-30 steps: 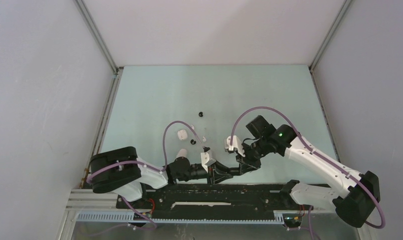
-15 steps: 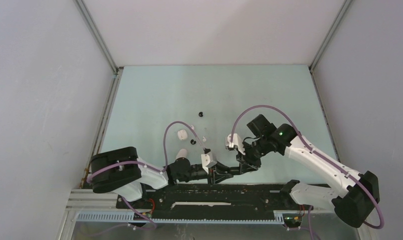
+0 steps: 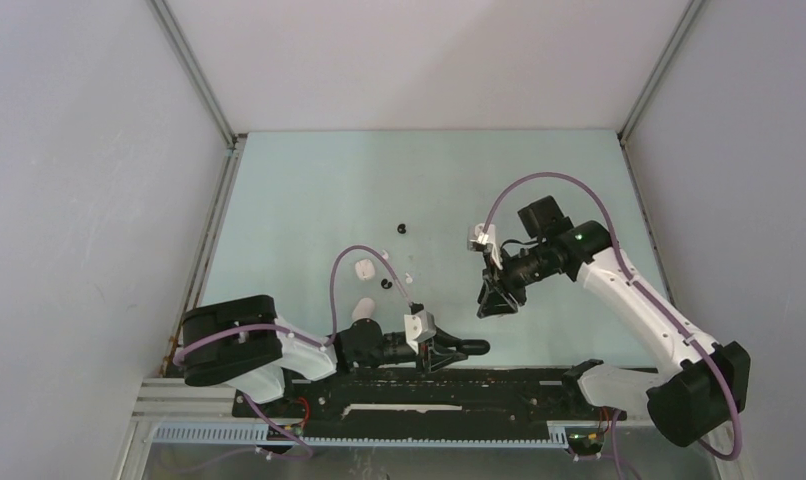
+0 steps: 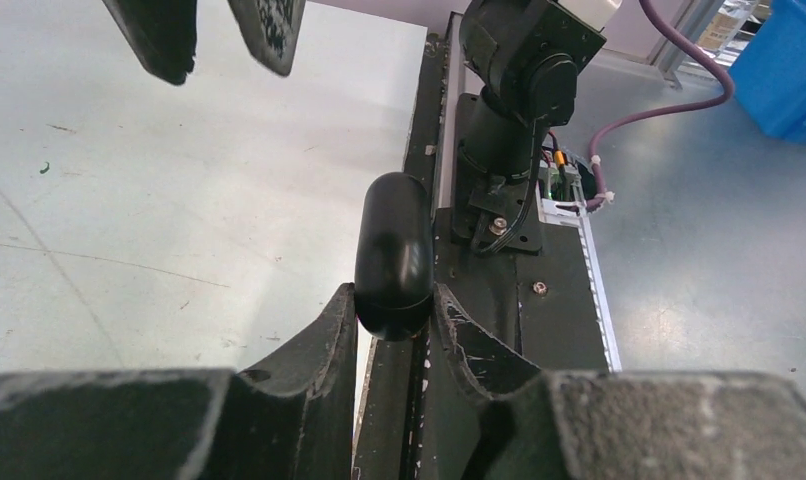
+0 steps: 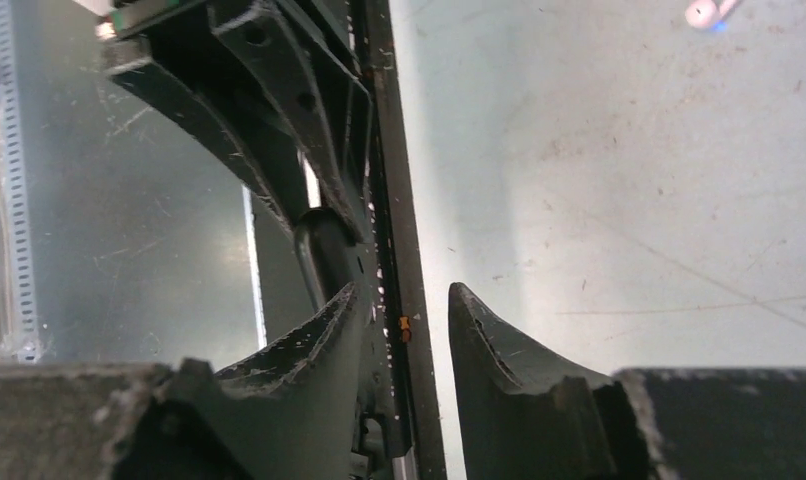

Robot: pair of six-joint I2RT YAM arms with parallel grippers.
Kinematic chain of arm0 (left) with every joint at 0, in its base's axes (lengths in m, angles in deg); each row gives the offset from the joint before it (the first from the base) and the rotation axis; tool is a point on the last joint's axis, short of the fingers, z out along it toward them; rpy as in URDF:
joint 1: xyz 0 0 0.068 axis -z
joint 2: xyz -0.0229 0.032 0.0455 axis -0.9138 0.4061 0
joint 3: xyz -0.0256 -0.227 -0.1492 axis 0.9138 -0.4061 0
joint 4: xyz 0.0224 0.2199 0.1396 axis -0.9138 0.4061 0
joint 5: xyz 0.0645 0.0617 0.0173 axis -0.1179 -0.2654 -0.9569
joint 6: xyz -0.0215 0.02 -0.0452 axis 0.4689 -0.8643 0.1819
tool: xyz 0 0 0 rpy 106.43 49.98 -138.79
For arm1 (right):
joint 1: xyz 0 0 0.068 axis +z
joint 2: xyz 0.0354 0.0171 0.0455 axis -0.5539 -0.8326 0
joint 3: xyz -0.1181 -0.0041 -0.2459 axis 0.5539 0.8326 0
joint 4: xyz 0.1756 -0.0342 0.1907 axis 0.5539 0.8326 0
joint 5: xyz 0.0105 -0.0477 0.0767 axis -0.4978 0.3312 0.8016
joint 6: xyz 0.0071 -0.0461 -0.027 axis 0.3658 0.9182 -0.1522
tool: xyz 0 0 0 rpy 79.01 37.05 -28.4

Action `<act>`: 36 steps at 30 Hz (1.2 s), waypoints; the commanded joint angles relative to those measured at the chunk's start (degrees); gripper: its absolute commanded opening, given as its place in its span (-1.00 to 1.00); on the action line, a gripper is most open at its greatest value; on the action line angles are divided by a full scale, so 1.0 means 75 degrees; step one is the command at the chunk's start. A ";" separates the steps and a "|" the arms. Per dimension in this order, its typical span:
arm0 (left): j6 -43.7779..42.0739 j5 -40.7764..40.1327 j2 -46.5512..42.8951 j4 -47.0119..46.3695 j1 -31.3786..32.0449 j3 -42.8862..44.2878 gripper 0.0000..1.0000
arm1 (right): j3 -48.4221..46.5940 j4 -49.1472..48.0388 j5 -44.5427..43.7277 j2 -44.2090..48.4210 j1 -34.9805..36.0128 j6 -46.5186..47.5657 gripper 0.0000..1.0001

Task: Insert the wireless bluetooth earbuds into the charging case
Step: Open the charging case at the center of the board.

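Left gripper clamped on black pebble-shaped plastic case. Right gripper close by, fingers parted, empty. Tiny black plastic earbuds loose on pale green tabletop.

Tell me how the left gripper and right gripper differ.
The left gripper is shut on a glossy black oval case; the right gripper is open and empty. The left one lies at the near edge of the table; the right one hangs farther out. Both are dark and two-fingered.
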 commanded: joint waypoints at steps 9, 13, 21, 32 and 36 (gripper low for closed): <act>0.0359 -0.0175 -0.0314 -0.0460 -0.0023 0.0050 -1.00 | -0.0190 0.0897 0.0371 0.0589 0.0188 0.1153 0.13; 0.0368 -0.0248 -0.0510 -0.0448 -0.0035 0.0016 -1.00 | 0.0213 0.0563 -0.0329 0.0711 0.1032 0.0966 0.15; 0.0600 -0.0289 -0.0685 -0.0455 -0.0046 0.0074 -1.00 | 0.0296 0.0400 -0.0933 0.0431 0.1681 0.0770 0.08; 0.0621 -0.0436 -0.0623 -0.0459 -0.0058 0.0121 -1.00 | 0.0296 0.0281 -0.0959 0.0281 0.1692 0.0656 -0.53; 0.0800 -0.0515 -0.0397 -0.0451 -0.0058 0.0136 -0.50 | 0.0296 0.0212 -0.0923 0.0396 0.1631 0.0635 -0.73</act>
